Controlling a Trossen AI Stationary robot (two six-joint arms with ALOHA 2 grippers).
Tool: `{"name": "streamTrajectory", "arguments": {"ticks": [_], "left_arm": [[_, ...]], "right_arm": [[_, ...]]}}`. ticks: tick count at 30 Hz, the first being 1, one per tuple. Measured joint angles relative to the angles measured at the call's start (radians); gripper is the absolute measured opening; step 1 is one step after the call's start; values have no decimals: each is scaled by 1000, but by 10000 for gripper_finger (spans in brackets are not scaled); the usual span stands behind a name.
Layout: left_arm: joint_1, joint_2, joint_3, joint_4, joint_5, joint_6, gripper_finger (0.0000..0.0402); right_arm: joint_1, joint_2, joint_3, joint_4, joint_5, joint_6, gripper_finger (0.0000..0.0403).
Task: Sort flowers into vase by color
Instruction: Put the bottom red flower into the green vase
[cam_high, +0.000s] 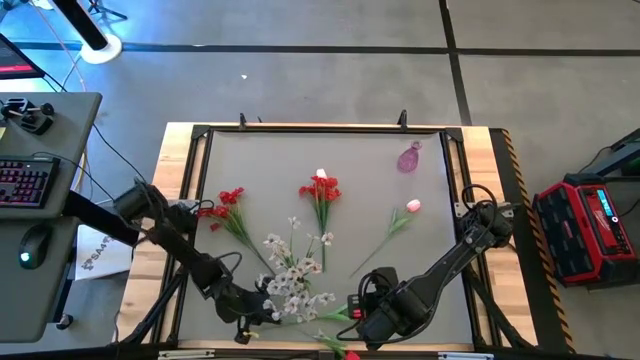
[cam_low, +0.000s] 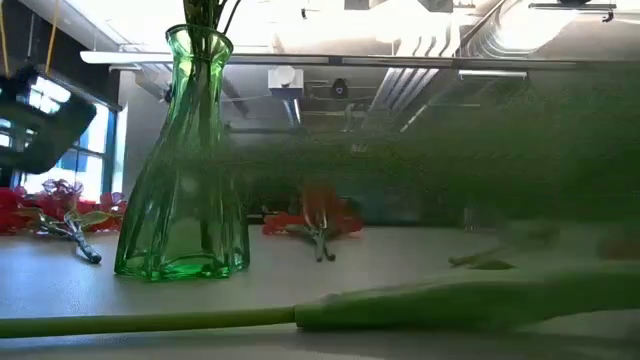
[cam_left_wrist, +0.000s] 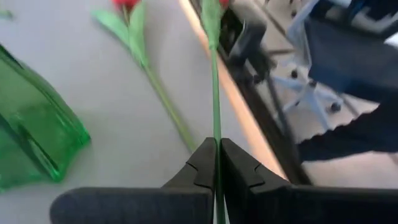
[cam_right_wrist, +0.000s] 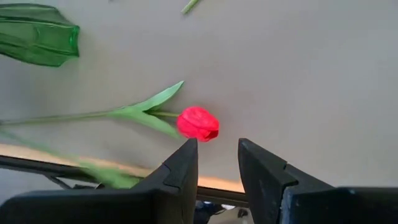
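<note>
A green glass vase (cam_low: 185, 170) stands near the table's near edge with sprays of white blossoms (cam_high: 295, 280) in it. My left gripper (cam_left_wrist: 216, 149) is beside the vase (cam_left_wrist: 28, 124), shut on a thin green stem. A red tulip (cam_right_wrist: 198, 123) lies flat on the table by its stem and leaf, just beyond my right gripper (cam_right_wrist: 217, 152), which is open and hovers near the near edge (cam_high: 358, 318). A second red-tipped stem (cam_left_wrist: 155, 81) lies on the table next to the held one. My left gripper pinches a thin green flower stem (cam_left_wrist: 215, 118) between its two shut fingers. The fingers point along the stem, which runs straight out past the fingertips to a leaf (cam_left_wrist: 211, 15). Its blossom is cut off at the frame's edge.
Two red blossom clusters (cam_high: 225, 200) (cam_high: 320, 188) and a pink tulip (cam_high: 412, 206) lie farther back on the table. A small pink object (cam_high: 408, 158) sits near the far right corner. The table's wooden near rim (cam_left_wrist: 249, 118) runs close beside both grippers.
</note>
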Motion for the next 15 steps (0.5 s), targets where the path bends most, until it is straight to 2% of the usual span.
{"name": "streamTrajectory", "arguments": {"ticks": [7, 15], "left_arm": [[-28, -132, 1, -25, -7, 36, 1], [-63, -234, 2, -44, -10, 141, 0]], "right_arm": [[0, -41, 0, -3, 28, -97, 103], [0, -134, 0, -24, 219, -176, 103]]}}
